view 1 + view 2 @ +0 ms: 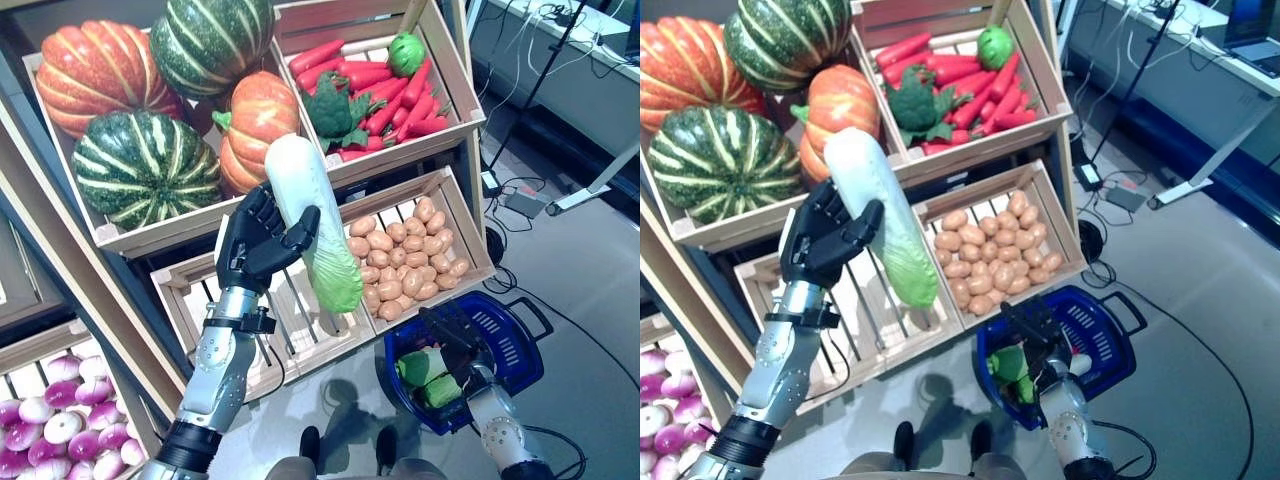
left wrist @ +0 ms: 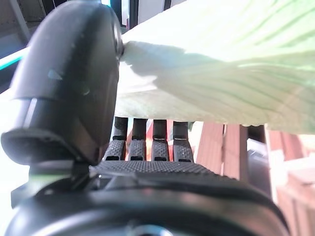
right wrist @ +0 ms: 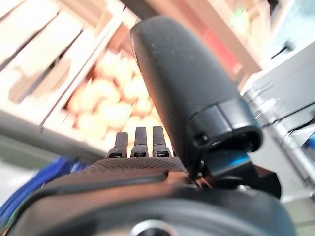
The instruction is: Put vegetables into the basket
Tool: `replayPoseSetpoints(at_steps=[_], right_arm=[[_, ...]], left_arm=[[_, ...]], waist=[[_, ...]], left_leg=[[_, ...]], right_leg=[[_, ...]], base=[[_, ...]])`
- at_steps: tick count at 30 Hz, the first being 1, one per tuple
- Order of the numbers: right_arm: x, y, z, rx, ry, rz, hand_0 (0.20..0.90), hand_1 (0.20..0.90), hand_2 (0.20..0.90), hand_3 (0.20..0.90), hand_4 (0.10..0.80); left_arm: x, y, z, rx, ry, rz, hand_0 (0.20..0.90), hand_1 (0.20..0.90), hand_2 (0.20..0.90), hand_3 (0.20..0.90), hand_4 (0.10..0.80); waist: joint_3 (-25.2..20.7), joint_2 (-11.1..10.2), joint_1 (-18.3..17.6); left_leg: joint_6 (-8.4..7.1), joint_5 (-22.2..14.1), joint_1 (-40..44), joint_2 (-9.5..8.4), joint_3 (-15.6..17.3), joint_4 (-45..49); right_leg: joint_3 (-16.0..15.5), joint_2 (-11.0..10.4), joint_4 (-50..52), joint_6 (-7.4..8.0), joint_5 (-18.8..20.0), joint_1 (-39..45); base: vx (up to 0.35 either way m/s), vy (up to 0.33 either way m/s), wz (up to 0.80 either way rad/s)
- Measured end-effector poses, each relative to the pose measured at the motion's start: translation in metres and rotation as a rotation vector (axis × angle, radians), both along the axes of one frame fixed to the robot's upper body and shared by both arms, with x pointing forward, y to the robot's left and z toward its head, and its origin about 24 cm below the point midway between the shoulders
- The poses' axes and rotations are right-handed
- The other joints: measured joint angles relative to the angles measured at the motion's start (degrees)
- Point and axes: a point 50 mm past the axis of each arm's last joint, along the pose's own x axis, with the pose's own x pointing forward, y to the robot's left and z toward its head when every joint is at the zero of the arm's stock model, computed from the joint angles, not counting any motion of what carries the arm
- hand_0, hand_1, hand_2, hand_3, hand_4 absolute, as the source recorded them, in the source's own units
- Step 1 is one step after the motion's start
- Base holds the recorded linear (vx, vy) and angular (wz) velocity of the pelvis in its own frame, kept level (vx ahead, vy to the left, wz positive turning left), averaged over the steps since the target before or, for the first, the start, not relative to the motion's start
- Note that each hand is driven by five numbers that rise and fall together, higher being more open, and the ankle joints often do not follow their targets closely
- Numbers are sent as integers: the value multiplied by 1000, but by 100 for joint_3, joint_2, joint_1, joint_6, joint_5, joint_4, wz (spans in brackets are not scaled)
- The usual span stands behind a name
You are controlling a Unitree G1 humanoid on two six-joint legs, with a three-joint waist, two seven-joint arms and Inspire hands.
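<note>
One cabbage [image 1: 312, 225], leafy end down

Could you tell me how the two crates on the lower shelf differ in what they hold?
The right crate is filled with potatoes, while the left crate shows only bare slats. The right crate is mostly in sight; the left crate is partly covered by the left hand gripping a cabbage. Both are pale slatted wood, side by side below the pumpkins and carrots.
</note>
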Motion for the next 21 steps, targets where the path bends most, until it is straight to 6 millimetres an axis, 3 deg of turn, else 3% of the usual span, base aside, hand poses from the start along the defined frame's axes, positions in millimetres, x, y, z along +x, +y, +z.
replayPoseSetpoints(at_steps=[5,11,15,21], right_arm=[[3,11,26,100,-232,154,900,900,900,900,800],[5,16,49,93,-362,241,900,900,900,900,800],[5,17,63,40,-420,348,900,900,900,900,800],[3,28,65,12,-394,488,900,900,900,900,800]], left_arm=[[1,-4,-11,-116,106,-122,300,300,300,300,400],[-8,-9,-22,-145,198,-230,300,300,300,300,400],[-12,-17,-24,-119,233,-315,300,300,300,300,400],[-16,-26,-27,-80,262,-401,300,300,300,300,400]], waist=[[-48,-1,16],[-58,-10,35],[-64,-9,34],[-190,50,40]], left_leg=[[24,11,6,-10,-1,1],[25,11,28,-18,-16,0],[24,10,59,-17,-30,-1],[27,6,54,-17,-57,-2]], right_leg=[[-21,-12,1,0,1,17],[-34,-22,0,3,-1,48],[-49,-22,-1,4,-3,85],[-71,-24,-1,4,-6,86]], base=[[4,0,1],[0,0,0],[0,0,0],[0,0,0]])
